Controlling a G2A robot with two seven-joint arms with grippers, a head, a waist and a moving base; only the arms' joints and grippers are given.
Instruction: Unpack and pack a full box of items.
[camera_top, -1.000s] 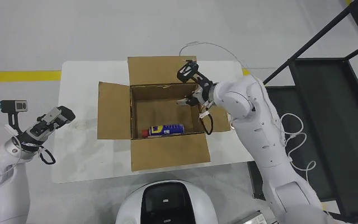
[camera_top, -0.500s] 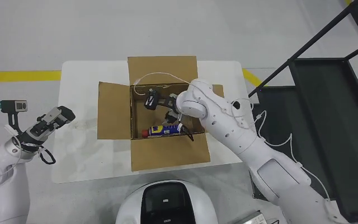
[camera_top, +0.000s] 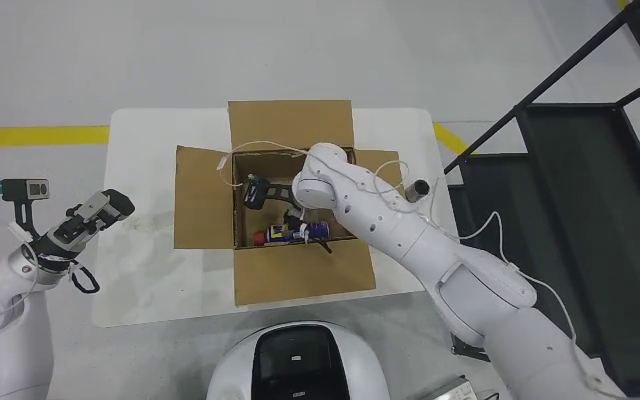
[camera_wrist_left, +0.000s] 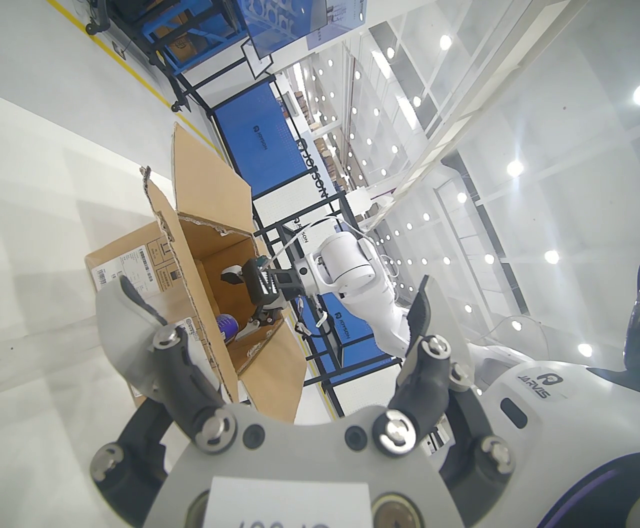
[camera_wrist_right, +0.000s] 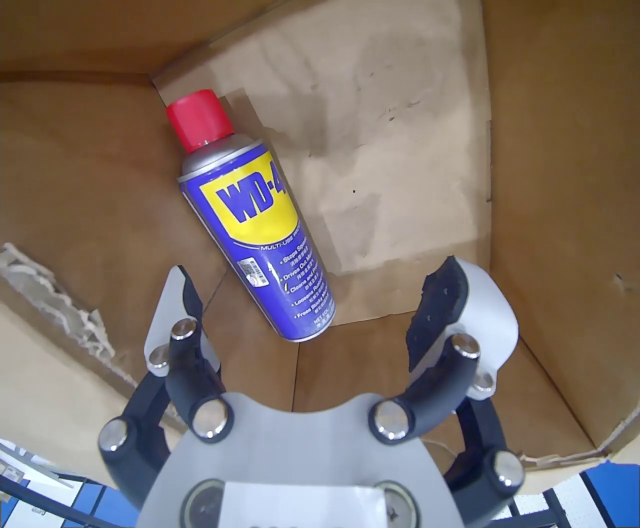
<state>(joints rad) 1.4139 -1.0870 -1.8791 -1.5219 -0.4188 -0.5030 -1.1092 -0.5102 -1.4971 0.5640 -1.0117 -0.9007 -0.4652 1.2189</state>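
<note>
Right gripper (camera_top: 288, 222), jaws spread, sits in the cardboard box (camera_top: 205, 210) right over the spray can (camera_top: 312, 231). Can lies left-right, red cap left. Left gripper (camera_top: 110, 205), spread, is far off at frame left.

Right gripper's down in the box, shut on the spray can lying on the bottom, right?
No. The right gripper is down in the box but open; the spray can lies on the bottom, not gripped. The right wrist view shows it.

We see an open cardboard box (camera_top: 203, 197), flaps spread, mid-frame from above, a blue-and-yellow, red-capped spray can (camera_wrist_right: 260, 235) lying on its floor along the lower wall
</note>
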